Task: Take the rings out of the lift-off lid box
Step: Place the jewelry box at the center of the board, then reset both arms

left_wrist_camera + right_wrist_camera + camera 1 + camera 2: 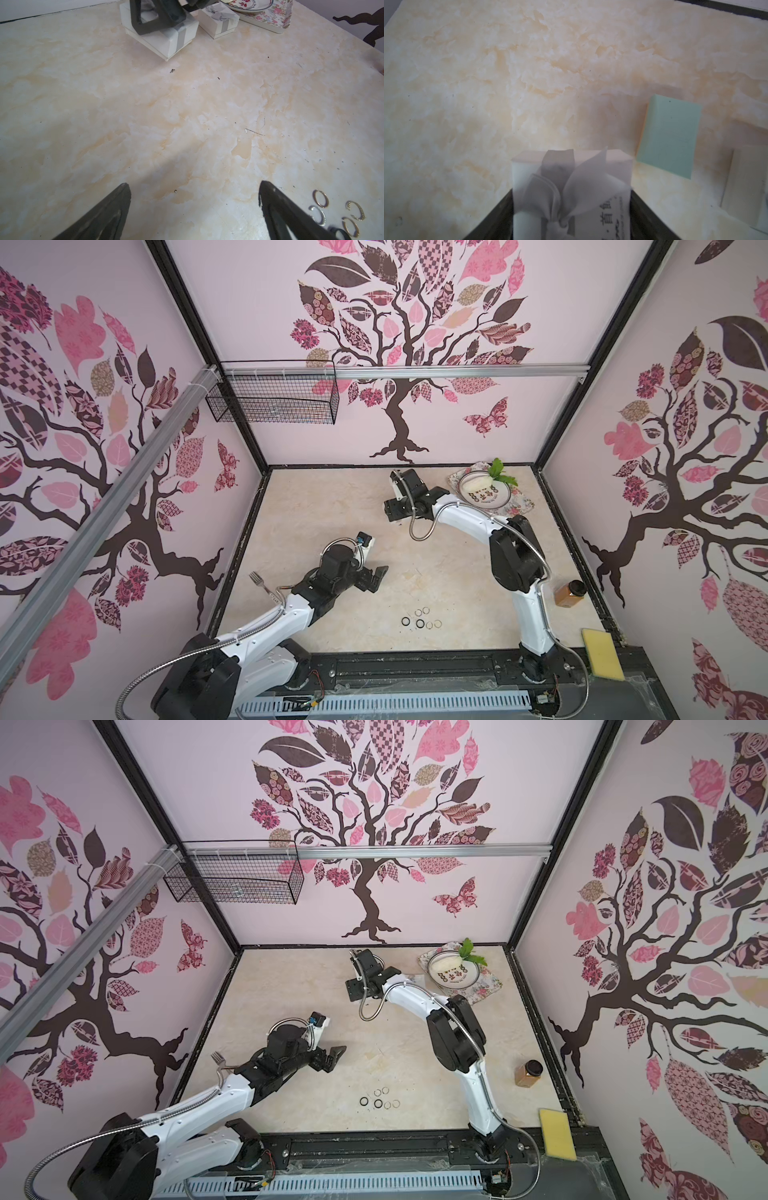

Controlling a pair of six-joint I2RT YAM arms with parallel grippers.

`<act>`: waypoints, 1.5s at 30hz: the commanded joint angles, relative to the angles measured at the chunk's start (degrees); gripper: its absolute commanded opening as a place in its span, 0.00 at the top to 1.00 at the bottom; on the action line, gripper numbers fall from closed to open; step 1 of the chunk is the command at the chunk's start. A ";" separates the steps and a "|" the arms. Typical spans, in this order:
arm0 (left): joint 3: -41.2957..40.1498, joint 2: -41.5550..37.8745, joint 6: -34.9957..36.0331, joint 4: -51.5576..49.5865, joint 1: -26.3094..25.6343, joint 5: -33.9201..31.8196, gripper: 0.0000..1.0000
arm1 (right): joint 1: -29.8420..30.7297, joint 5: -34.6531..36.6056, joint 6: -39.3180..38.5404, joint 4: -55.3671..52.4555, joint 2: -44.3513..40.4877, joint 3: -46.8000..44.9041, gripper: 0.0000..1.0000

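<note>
Six rings [420, 620] lie on the table [332, 497]; left jaws gape empty; right jaws clasp a ribboned box [571, 193].

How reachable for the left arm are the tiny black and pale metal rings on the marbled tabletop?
Probably yes: the left gripper is open and empty, and the rings lie on bare tabletop close beside it, with nothing between.

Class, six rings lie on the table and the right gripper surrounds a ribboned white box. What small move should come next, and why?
Probably open the right gripper and release the white box: all six rings already lie out on the table, near the open left gripper, so nothing seems left to take out.
</note>
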 commanded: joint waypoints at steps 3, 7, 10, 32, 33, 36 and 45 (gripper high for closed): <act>-1.24 0.07 -0.22 1.54 0.51 1.21 0.02 | 0.42 2.59 5.02 -3.05 10.10 10.92 0.27; -1.57 -0.23 -0.43 1.66 0.66 1.31 0.02 | 0.43 4.73 6.72 -5.23 14.45 17.43 0.27; -1.57 -0.32 -0.52 1.79 0.76 1.39 0.02 | 0.43 4.92 7.08 -5.51 17.77 19.87 0.25; -4.17 -18.37 2.32 10.51 10.11 -34.75 0.02 | -23.78 0.36 -6.39 49.72 -69.95 -75.95 0.00; -4.73 -17.15 2.03 12.03 12.35 -35.46 0.02 | -23.91 3.97 -8.97 53.27 -71.47 -80.52 0.00; -6.19 -11.07 1.69 17.55 18.05 -33.37 0.02 | -24.08 9.70 -11.48 61.94 -69.25 -88.96 0.00; -12.24 9.12 4.04 44.30 29.40 -23.52 0.02 | -25.17 22.99 -13.84 84.79 -47.70 -92.62 0.01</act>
